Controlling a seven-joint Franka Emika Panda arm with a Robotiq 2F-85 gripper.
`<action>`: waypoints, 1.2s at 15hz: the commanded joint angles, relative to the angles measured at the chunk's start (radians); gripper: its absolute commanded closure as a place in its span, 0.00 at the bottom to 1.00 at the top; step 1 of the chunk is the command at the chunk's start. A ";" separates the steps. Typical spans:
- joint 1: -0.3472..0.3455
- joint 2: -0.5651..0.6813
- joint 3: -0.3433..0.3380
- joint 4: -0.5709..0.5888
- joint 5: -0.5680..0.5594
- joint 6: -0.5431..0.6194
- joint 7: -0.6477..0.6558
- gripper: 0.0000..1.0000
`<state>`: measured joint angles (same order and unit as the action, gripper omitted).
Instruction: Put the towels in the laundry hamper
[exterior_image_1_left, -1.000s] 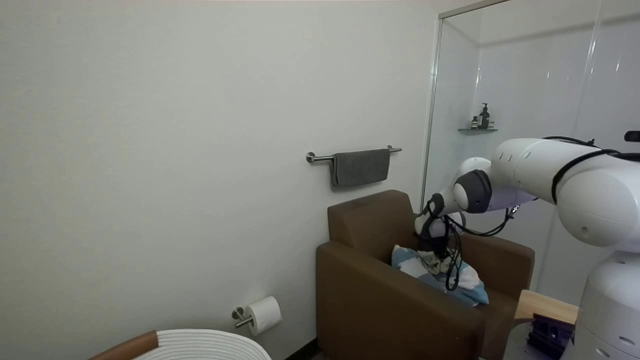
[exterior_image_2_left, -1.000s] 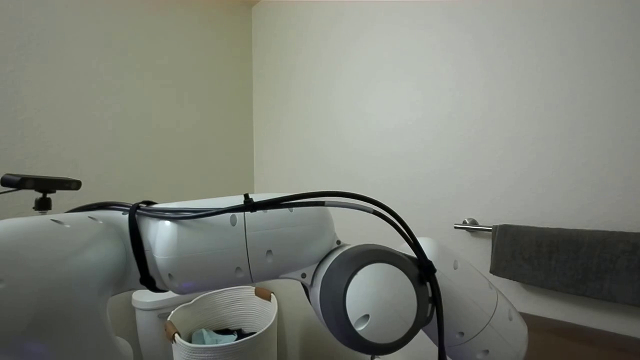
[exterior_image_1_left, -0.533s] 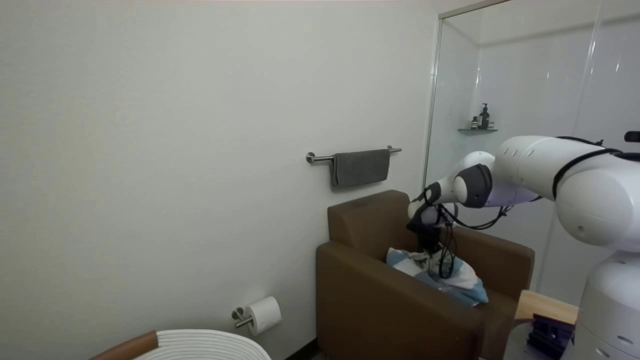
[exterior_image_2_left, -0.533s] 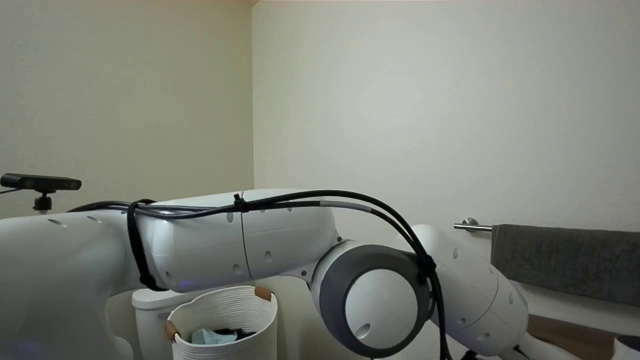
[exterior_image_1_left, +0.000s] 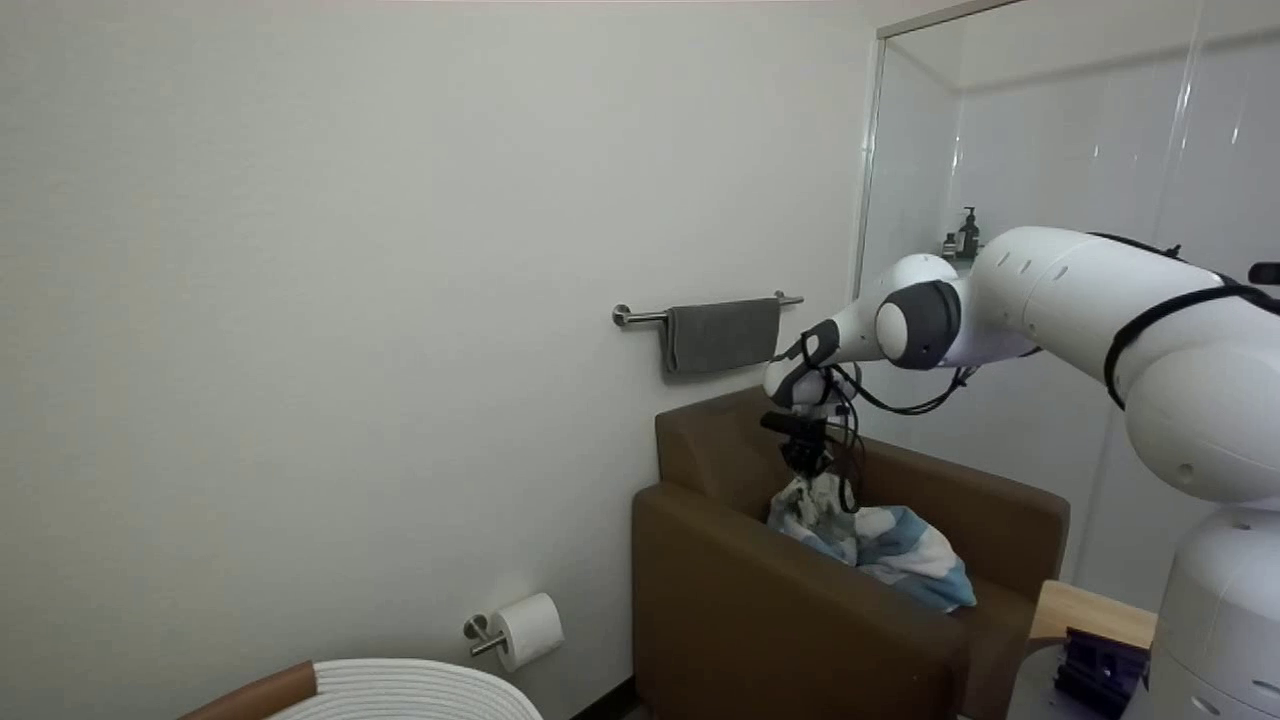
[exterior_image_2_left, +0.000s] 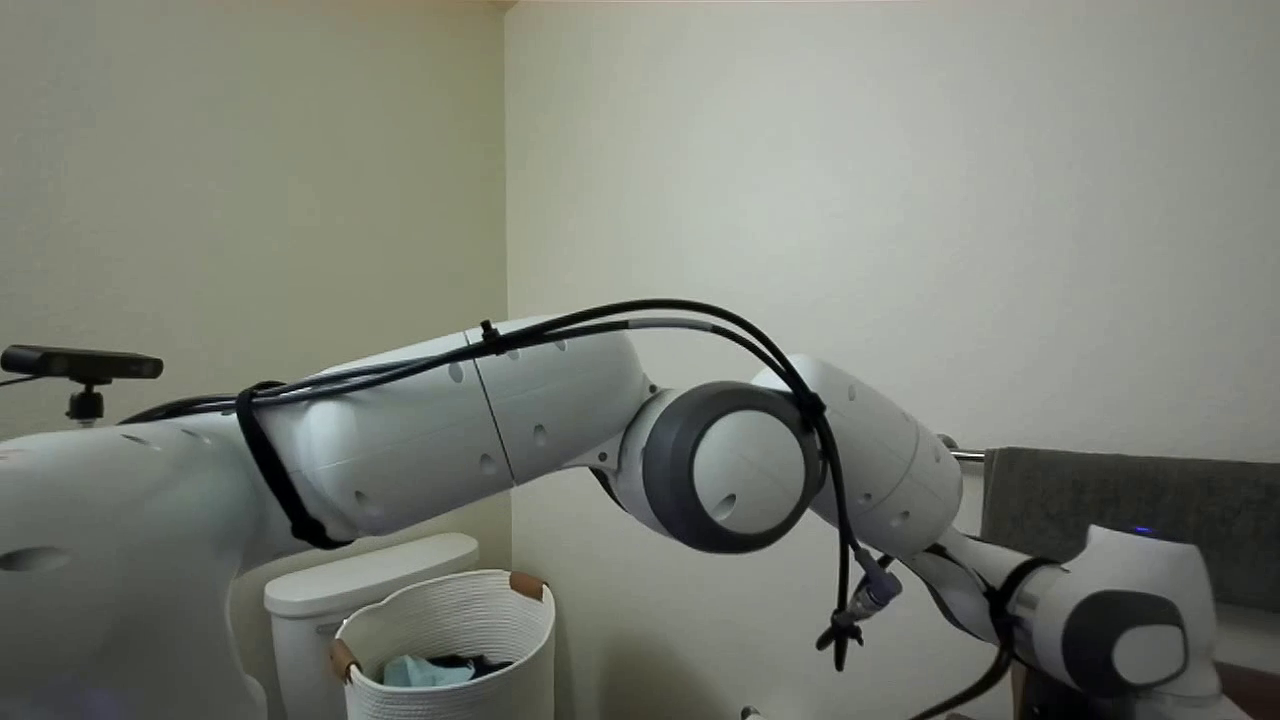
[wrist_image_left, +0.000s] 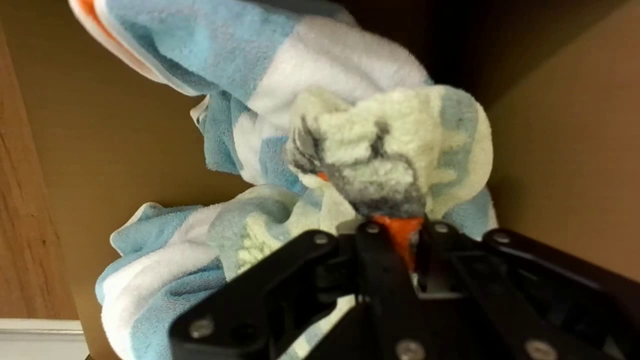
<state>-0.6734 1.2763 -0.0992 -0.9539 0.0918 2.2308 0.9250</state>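
Observation:
A blue and white towel (exterior_image_1_left: 915, 550) with grey, pale yellow and orange patches lies bunched on the brown armchair seat. It also shows in the wrist view (wrist_image_left: 340, 55). My gripper (exterior_image_1_left: 808, 472) is above it in an exterior view. In the wrist view the gripper (wrist_image_left: 400, 240) is shut on an orange and grey fold of the towel, which is pulled up to a peak while the rest stays on the seat. The white woven laundry hamper (exterior_image_2_left: 490, 700) has brown handles and holds light blue and dark cloth (exterior_image_2_left: 425, 672). Its rim (exterior_image_1_left: 400, 680) shows in an exterior view.
The brown armchair (exterior_image_1_left: 790, 620) has raised arms and a back around the towel. A grey towel (exterior_image_1_left: 722, 335) hangs on a wall rail above it. A toilet roll (exterior_image_1_left: 530, 630) is on the wall. A toilet tank (exterior_image_2_left: 370, 575) stands behind the hamper.
My arm has risen, and the gripper has moved up and to the left in an exterior view. The held part of the towel has been lifted into a peak.

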 joint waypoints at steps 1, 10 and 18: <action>0.097 -0.178 -0.024 -0.237 -0.058 0.010 -0.007 0.89; 0.323 -0.281 -0.149 -0.397 -0.117 0.105 0.014 0.91; 0.358 -0.219 -0.161 -0.366 -0.100 0.079 -0.002 0.90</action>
<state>-0.3434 1.0043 -0.2483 -1.3606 -0.0401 2.3418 0.9684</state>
